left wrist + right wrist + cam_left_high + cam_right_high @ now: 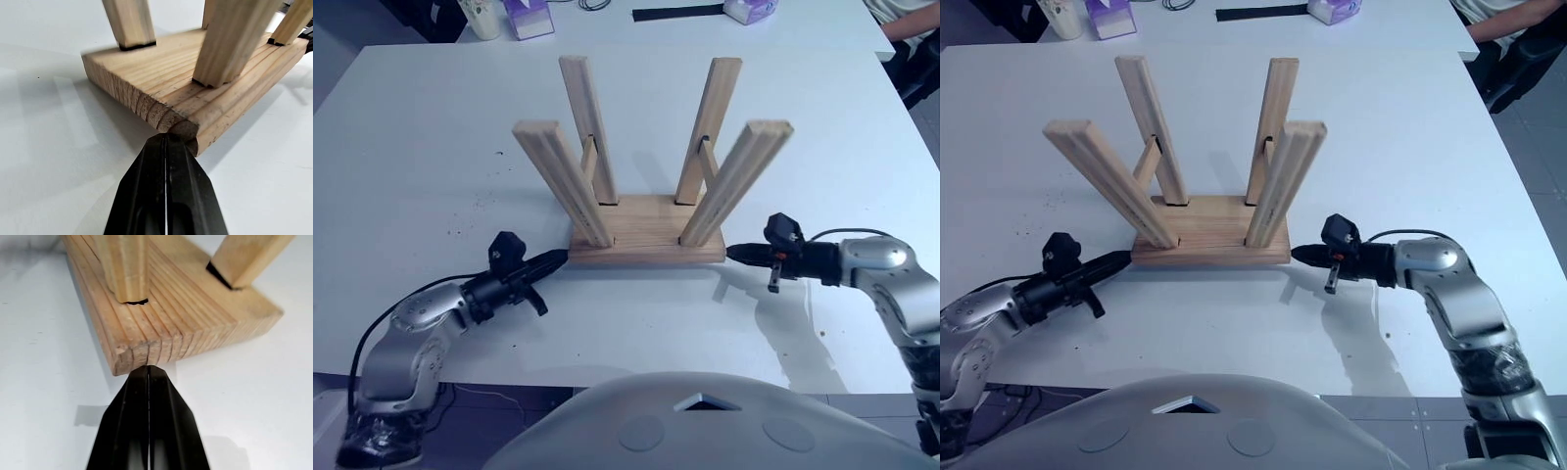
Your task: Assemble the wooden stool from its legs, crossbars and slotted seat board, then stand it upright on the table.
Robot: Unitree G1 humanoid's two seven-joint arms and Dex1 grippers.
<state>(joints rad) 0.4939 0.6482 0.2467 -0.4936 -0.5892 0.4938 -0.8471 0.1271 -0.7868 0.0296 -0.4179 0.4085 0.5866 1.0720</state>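
The wooden stool (pixel 646 186) is upside down over the white table (pixel 411 147), its seat board (pixel 646 240) held just above the surface and its legs slanting up, crossbars between them. My left gripper (pixel 560 258) is shut, its tip touching the seat board's near left corner (pixel 183 129). My right gripper (pixel 732 253) is shut too, its tip pressed against the near right corner (pixel 134 357). Nothing is held between either pair of fingers.
At the table's far edge stand a pale cup (pixel 482 18), a purple box (pixel 529 18), a black strip (pixel 677 13) and a tissue box (pixel 751 10). Open table lies on both sides of the stool.
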